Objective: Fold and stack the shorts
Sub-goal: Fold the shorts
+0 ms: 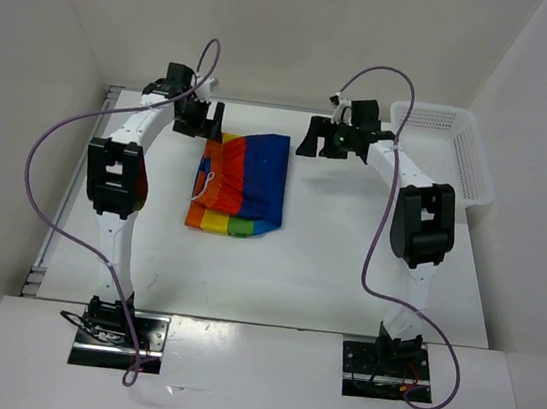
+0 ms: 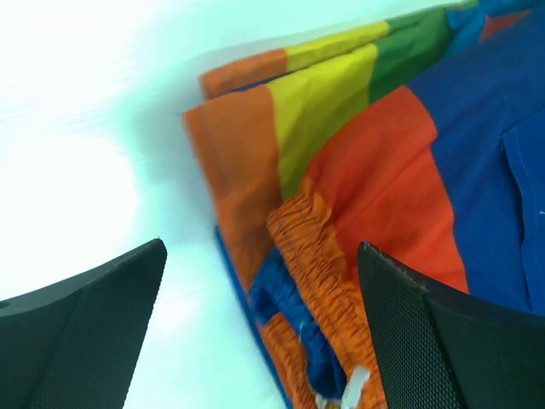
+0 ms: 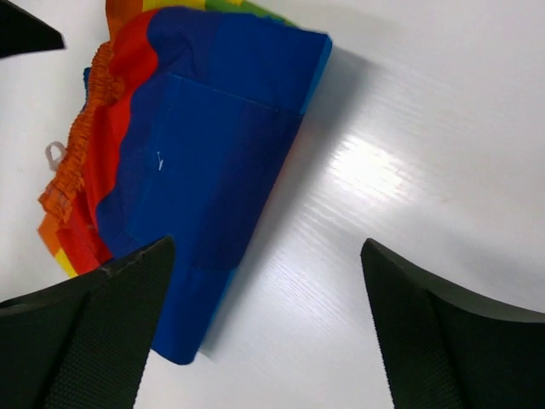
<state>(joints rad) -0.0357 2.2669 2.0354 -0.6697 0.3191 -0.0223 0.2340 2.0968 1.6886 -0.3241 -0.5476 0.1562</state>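
**Folded shorts lie between two open grippers**

A smooth white table (image 1: 304, 279) with a faint wood-like grain sits inside plain white walls (image 1: 277, 23) on the left, back and right. Two white-and-black arms rise from two metal base plates (image 1: 119, 341) at the near edge, and one purple cable (image 1: 49, 145) loops from each.

At the far left, the left gripper (image 1: 202, 122) hangs above the table with its black, mesh-textured fingers (image 2: 102, 324) spread wide and nothing between them. It is just beside the waistband edge of the shorts (image 1: 246, 186).

The one pair of shorts lies folded in a soft, roughly rectangular bundle at the far middle of the table. It shows broad blue, red, orange, yellow and green stripes. Its gathered orange waistband (image 2: 315, 273) faces left, with a white drawstring (image 1: 199, 183) looped at that edge.

To the right, the right gripper (image 1: 320, 142) hovers near the blue corner of the shorts, jaws wide apart and holding nothing. One white mesh plastic basket (image 1: 478, 181) stands at the far right edge.
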